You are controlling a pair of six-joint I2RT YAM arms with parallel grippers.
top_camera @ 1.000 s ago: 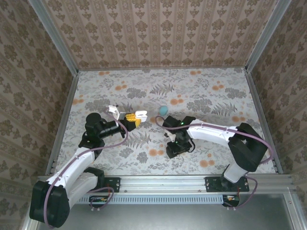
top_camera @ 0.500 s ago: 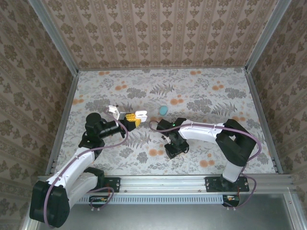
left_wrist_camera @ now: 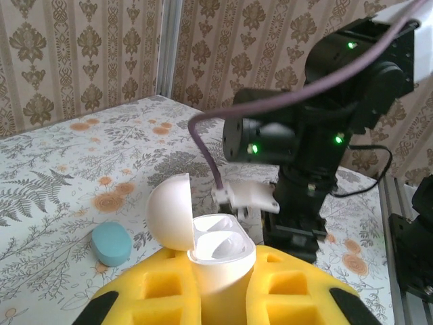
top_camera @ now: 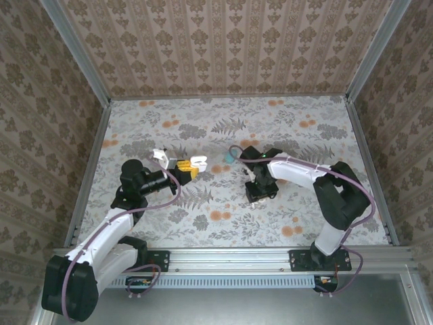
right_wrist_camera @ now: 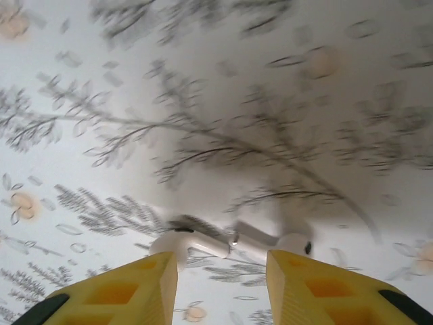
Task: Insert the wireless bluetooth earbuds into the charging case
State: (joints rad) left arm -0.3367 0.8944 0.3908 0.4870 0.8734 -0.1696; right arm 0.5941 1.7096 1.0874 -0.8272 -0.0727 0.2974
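Note:
My left gripper (left_wrist_camera: 220, 277) is shut on the white charging case (left_wrist_camera: 220, 247), which stands upright between the yellow pads with its lid (left_wrist_camera: 170, 210) swung open to the left and both wells bare. From above, the case (top_camera: 199, 162) sits at the tip of the left gripper (top_camera: 189, 168). Two whitish wireless bluetooth earbuds (right_wrist_camera: 203, 244) lie end to end, stems meeting, across the gap of my right gripper (right_wrist_camera: 222, 264). Its yellow fingers (right_wrist_camera: 298, 277) close on them above the blurred tablecloth. The right gripper (top_camera: 260, 192) hangs right of the case, apart from it.
A closed teal pebble-shaped case (top_camera: 231, 155) lies on the floral tablecloth (top_camera: 304, 135) between the two grippers, also seen at the left of the white case (left_wrist_camera: 111, 244). Aluminium rails (top_camera: 237, 257) and patterned walls ring the table.
The right arm has swung from the table's front middle back and to the right, toward the teal case, its jaws narrowing on the earbuds. The left arm has held still.

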